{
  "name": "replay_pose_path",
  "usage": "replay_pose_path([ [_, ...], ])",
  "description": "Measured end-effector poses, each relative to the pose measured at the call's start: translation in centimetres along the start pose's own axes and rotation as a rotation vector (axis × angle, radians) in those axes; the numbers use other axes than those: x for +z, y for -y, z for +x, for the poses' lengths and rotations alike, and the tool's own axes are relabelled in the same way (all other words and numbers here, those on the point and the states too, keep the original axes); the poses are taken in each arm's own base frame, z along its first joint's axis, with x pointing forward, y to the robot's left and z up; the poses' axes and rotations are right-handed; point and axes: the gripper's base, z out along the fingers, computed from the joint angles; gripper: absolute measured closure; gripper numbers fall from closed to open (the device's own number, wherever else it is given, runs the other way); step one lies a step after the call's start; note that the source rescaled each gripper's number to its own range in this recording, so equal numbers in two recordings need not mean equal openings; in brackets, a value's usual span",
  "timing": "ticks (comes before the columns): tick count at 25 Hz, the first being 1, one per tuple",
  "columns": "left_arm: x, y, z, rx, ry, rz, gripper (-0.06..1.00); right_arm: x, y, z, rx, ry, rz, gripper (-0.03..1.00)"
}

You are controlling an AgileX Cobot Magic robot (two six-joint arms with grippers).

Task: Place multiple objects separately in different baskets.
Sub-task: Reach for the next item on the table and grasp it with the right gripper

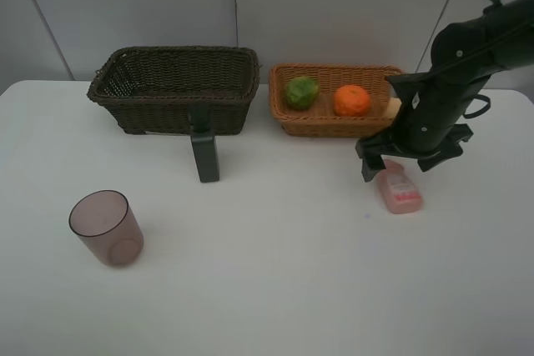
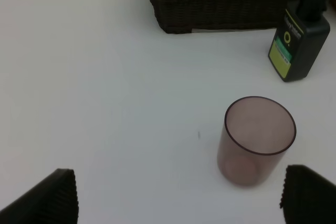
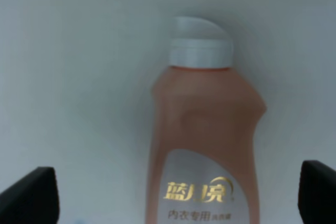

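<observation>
Pink bottle side first: hovering the right gripper [image 1: 400, 164] low over the small pink white-capped bottle [image 1: 400, 190], fingers [image 3: 26, 196] spread wide, one on each side of the bottle and clear of it in the right wrist view, clamping nothing. Lying flat on the white worktop [image 1: 292, 273], that bottle, cap end pointing toward the back, just in front of the right end of the light tan basket [image 1: 334, 127] and outside it. Resting inside the light tan basket, green lime-like fruit [image 1: 301, 92] on the left and orange mandarin [image 1: 351, 100] on the right, near each other but apart. Sitting just to the left of it at the back of the worktop, dark brown basket [image 1: 175, 114], deeper; whether touching its neighbour, cannot tell. Standing upright just in front of the dark brown basket, dark green bottle [image 1: 205, 156], yellow-green label showing in the left wrist view. Standing mouth up toward the front left, well apart from both baskets, translucent mauve cup [image 1: 106, 227]. Holding the left gripper [image 2: 176, 198] with fingers wide apart and gripping nothing, cup just ahead of the fingertips and nearer one of them, dark green bottle and dark brown basket beyond.
</observation>
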Motion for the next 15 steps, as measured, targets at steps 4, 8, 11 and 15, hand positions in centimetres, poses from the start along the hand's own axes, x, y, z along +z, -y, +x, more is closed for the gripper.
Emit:
replay_pose_path([
  [4, 0.0, 0.0, 0.0, 0.000, 0.000, 0.000, -0.06, 1.6, 0.3, 0.2, 0.014, -0.043, 0.005, -0.03],
  [8, 0.0, 0.0, 0.0, 0.000, 0.000, 0.000, -0.06, 2.5, 0.8, 0.3, 0.026, -0.068, 0.011, -0.03],
  [11, 0.0, 0.0, 0.0, 0.000, 0.000, 0.000, -0.06, 2.7, 0.7, 0.1, 0.025, -0.056, 0.008, -0.03],
  [15, 0.0, 0.0, 0.0, 0.000, 0.000, 0.000, -0.06, 3.5, 0.6, 0.1, 0.024, -0.062, 0.006, -0.03],
])
